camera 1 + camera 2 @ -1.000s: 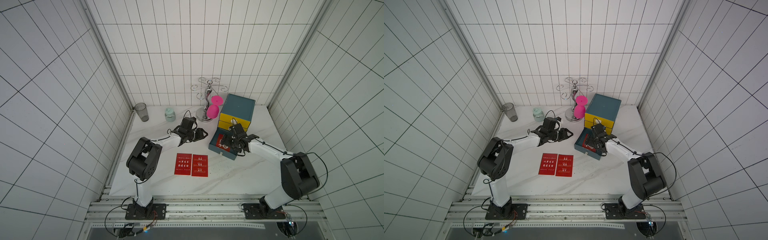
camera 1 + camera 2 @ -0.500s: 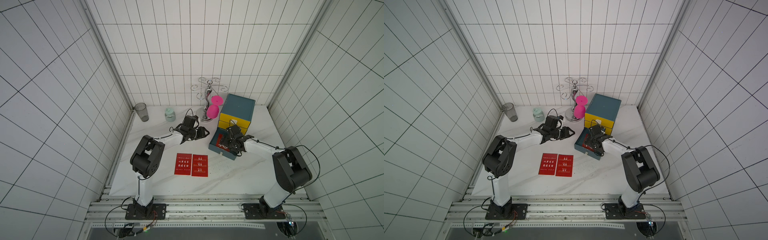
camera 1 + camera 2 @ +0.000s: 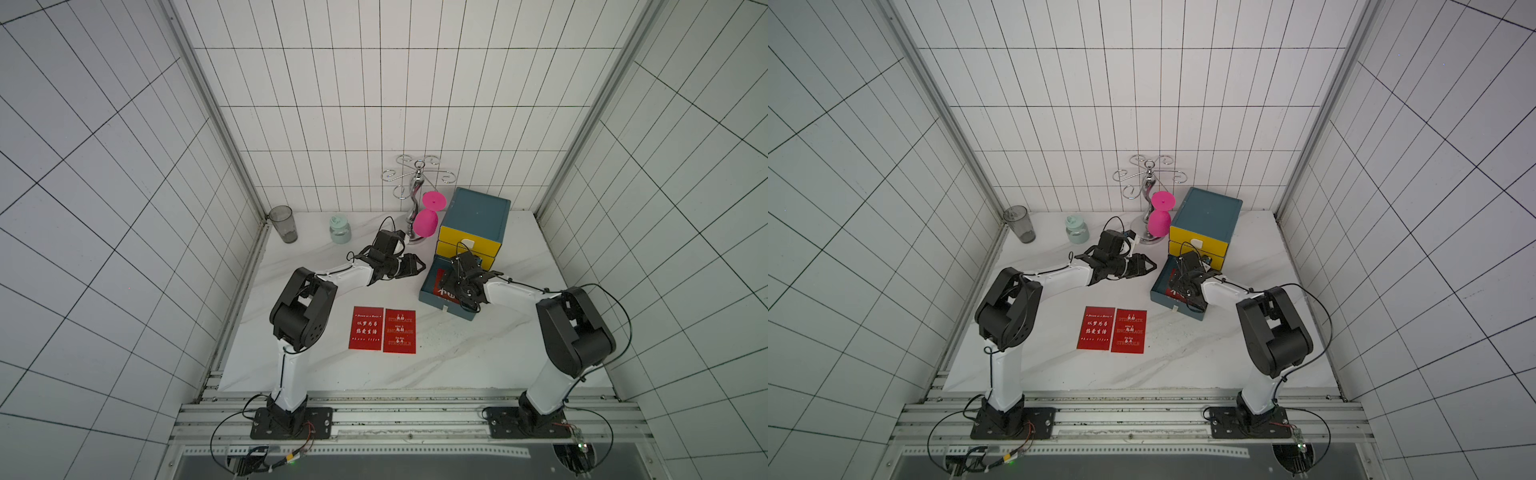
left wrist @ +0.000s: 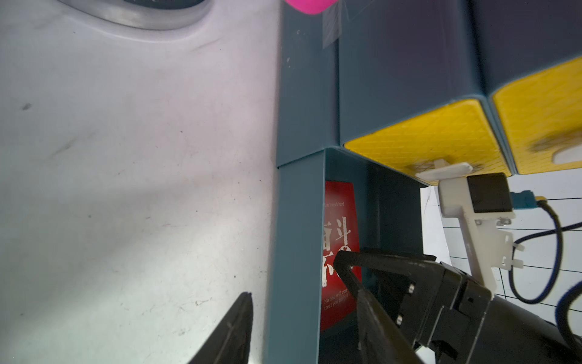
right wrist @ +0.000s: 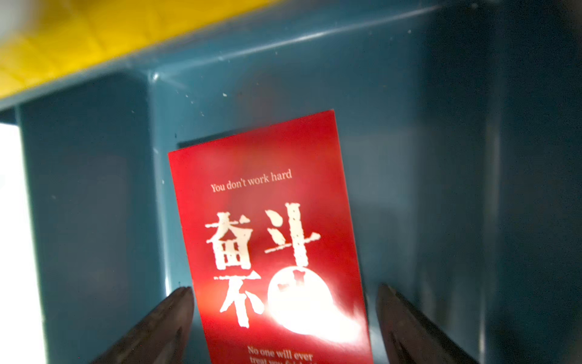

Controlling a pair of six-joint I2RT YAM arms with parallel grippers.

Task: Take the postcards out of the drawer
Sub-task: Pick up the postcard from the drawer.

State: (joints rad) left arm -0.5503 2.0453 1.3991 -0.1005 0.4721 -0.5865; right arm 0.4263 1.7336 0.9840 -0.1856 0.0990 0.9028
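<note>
Marble tabletop (image 3: pixel 457 361) bears a teal plastic drawer (image 3: pixel 432 300) pulled open, where one flat red white-lettered postcard (image 5: pixel 271 239) lies between the spread, empty fingers (image 5: pixel 157 327) of the right pincer (image 5: pixel 285 289), two more red postcards (image 3: pixel 365 328) lying outside on the tabletop, the left pincer (image 3: pixel 417 267) released beside the drawer.

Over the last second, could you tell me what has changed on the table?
The right elbow swung inward, while the open right claw stayed over the postcard in the drawer, shifting only slightly. The left claw, open and empty, crept a little toward the drawer. Nothing was gripped or released. The two postcards outside it stayed put.
</note>
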